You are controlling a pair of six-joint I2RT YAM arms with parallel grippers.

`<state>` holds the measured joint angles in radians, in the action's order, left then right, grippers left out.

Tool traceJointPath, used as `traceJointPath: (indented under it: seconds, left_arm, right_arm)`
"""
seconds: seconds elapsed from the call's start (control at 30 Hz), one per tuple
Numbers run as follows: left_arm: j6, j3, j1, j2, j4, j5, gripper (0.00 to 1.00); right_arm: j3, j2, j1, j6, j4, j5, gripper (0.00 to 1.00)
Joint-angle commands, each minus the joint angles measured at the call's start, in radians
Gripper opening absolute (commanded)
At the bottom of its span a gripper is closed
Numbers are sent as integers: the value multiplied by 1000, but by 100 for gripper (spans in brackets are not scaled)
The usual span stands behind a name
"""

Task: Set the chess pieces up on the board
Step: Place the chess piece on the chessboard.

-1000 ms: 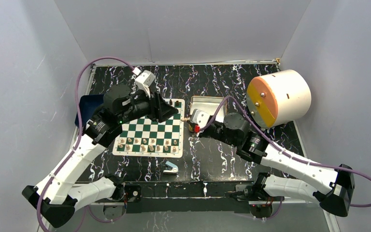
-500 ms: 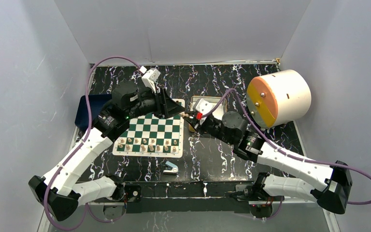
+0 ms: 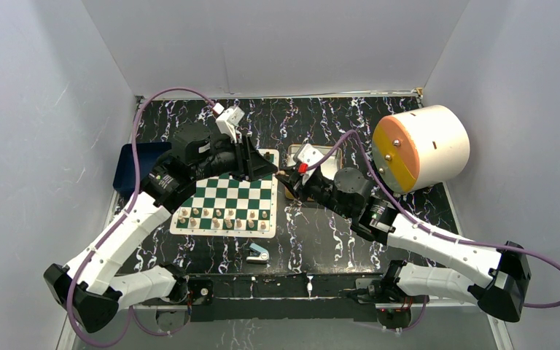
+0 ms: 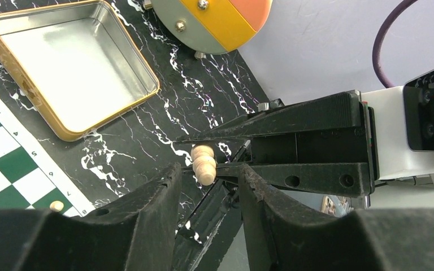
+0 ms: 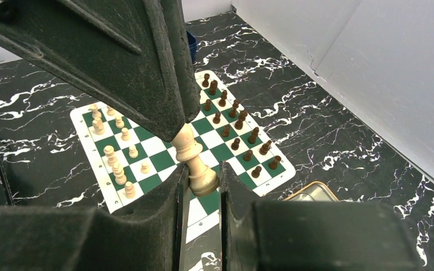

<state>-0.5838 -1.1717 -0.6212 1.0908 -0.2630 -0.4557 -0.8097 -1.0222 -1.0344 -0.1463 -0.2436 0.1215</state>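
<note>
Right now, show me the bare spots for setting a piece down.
Bare: the board's middle rows between the pale pieces and the dark pieces; the tin's floor. Crowded: both those rows, and beside the far right corner, where the left claw and right claw meet around one held piece.

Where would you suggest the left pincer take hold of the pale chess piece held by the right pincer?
By its slim upper half, coming head-on from the end opposite the right pincer: that pincer clamps the wide base of the pale chess piece, so only the neck and head stick out free for the left pincer.
</note>
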Motion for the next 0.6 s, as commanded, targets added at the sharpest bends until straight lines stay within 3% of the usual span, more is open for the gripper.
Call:
traceJointPath:
  seconds: [0.0, 0.3, 0.57]
  left_arm:
    - [4, -44, 1, 4, -1, -5, 37]
    - [-25, -28, 0, 16, -1, -31, 29]
    - [-29, -29, 0, 21, -5, -30, 9]
  right_arm:
    - [-55, 2, -1, 30, -79, 12, 17]
    - [-56, -3, 0, 52, -85, 20, 17]
    - [-56, -5, -1, 59, -82, 28, 21]
